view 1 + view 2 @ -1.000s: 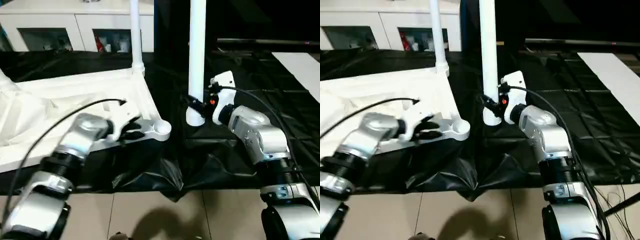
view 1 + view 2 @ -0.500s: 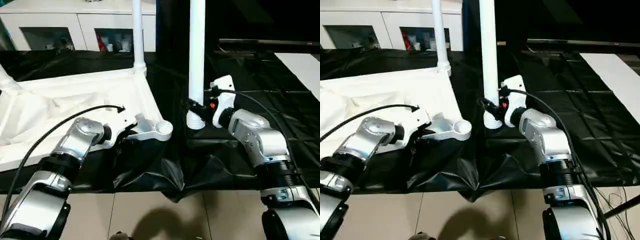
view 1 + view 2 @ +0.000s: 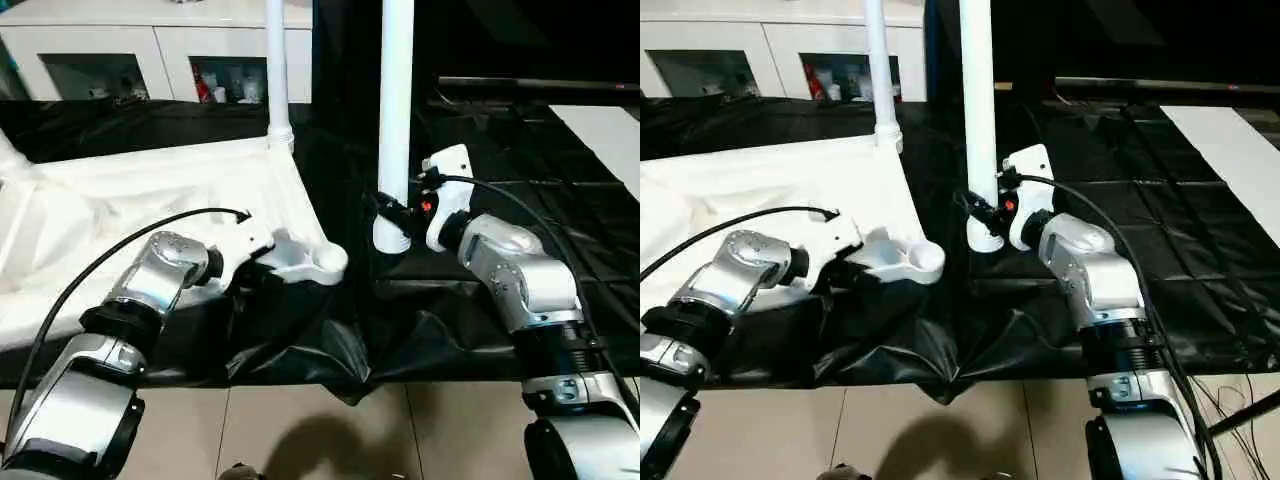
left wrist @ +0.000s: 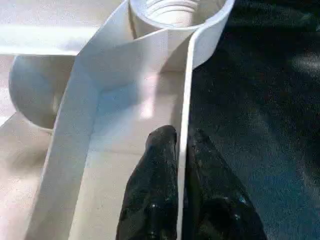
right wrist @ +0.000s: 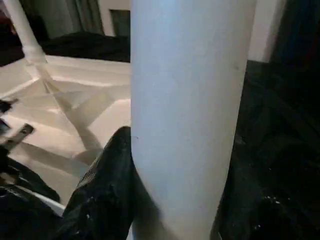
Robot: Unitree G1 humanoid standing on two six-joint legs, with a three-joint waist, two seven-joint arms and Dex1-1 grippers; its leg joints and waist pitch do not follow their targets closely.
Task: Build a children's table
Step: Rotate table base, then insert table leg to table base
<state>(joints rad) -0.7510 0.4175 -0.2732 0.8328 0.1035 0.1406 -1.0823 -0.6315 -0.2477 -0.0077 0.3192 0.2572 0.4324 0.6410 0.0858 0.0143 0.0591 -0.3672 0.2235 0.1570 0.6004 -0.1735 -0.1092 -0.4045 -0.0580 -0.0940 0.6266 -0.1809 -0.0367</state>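
Note:
The children's table lies upside down: its white tabletop [image 3: 150, 190] rests on the black sheet, ribbed side up. One leg [image 3: 275, 70] stands in the far corner. The near corner socket [image 3: 325, 262] is empty. My left gripper [image 3: 258, 272] is shut on the tabletop's thin rim [image 4: 184, 100] just left of that socket [image 4: 170, 10], one finger [image 4: 160, 185] on each side. My right gripper [image 3: 392, 212] is shut on another white leg [image 3: 393, 120], held upright. Its lower end hangs above the sheet just right of the socket. The leg [image 5: 190, 100] sits against a black finger [image 5: 107, 190].
A black plastic sheet [image 3: 450, 330] covers the floor, wrinkled near its front edge, with tiles [image 3: 300, 430] in front of it. A white glass-door cabinet [image 3: 150, 50] stands at the back left. A white panel [image 3: 605, 130] lies at the far right. A further leg's base [image 3: 8, 155] shows at the left edge.
My left gripper's fingers have closed onto the tabletop's rim by the near socket. The right gripper and its upright leg have stayed in place.

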